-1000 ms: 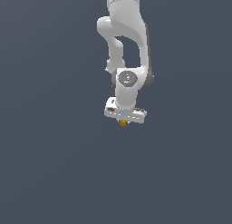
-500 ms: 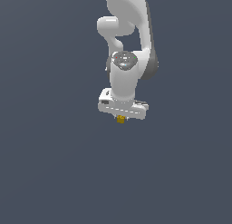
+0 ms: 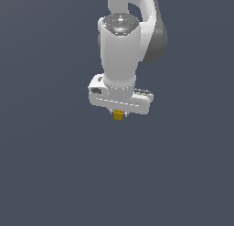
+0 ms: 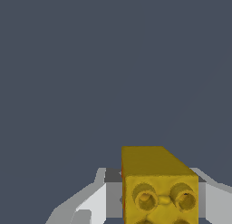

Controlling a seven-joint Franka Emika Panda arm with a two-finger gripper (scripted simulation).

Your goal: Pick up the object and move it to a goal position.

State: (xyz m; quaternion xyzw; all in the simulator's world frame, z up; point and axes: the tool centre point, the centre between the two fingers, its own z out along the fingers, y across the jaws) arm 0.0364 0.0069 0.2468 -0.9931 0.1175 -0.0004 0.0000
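Carrying the yellow block (image 3: 118, 115) clamped between its fingers, the gripper (image 3: 119, 113) is mid-transport; next it likely needs steady travel to the unseen goal.

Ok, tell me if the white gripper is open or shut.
Shut on the mustard-yellow block: the white gripper has pale fingers against its sides.

A flat, uniform slate-grey backdrop (image 3: 50, 174) fills both views, evenly lit, with no visible seam, edge, or shadow anywhere.
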